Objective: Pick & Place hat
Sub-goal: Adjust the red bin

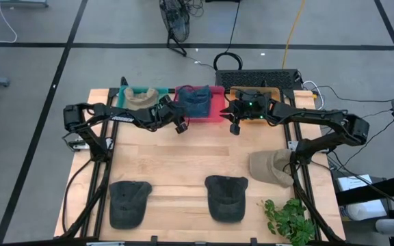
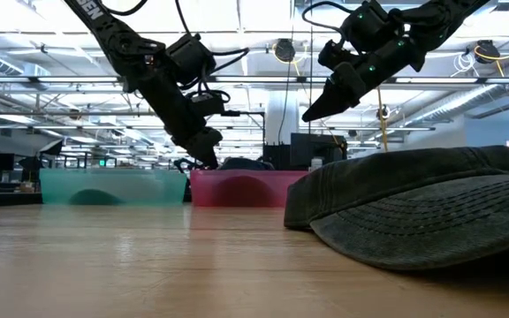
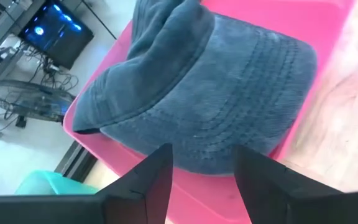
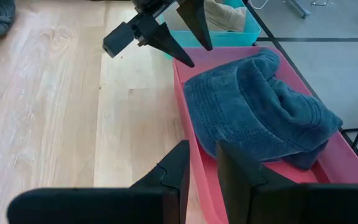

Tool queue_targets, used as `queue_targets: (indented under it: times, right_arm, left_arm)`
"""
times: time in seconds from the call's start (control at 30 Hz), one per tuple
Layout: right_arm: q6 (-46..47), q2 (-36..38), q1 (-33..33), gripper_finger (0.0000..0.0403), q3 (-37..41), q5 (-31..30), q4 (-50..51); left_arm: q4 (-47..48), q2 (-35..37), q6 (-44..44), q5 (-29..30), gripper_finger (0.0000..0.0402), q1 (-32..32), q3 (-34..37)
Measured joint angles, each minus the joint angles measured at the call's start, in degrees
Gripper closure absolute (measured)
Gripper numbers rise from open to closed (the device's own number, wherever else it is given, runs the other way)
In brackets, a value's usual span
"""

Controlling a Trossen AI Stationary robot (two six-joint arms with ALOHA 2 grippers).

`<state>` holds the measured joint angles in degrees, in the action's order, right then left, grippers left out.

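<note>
We are hanging the left gripper (image 1: 181,126), fingers wide, and right gripper (image 1: 234,125), fingers narrow and empty, flanking the pink bin (image 1: 214,116); the blue hat (image 1: 197,101) (crumpled) is lying inside, worktop (image 1: 183,157) bare nearby.

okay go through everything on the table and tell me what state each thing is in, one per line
Blue hat: crumpled in the pink bin.
Tan hat: in the teal bin.
Beige hat: loose on the table.
Two dark hats: flat on the table.
Left gripper: open, empty.
Right gripper: narrowly open, empty.
</note>
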<state>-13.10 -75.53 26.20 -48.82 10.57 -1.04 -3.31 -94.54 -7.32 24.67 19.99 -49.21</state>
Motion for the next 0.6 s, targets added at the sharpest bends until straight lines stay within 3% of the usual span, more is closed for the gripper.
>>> queue_targets:
  times: [0.37, 0.6]
  right_arm:
    - [0.7, -0.2, 1.1, 0.0346, 1.3, 0.0, 0.5]
    - [0.8, -7.0, 3.7, 0.0346, 3.0, 0.2, -2.6]
  left_arm:
    - [-0.3, 0.0, -0.4, 0.0, 0.0227, 0.2, 0.0]
    - [-2.3, 0.0, -1.7, -0.2, 0.0227, -0.1, 0.0]
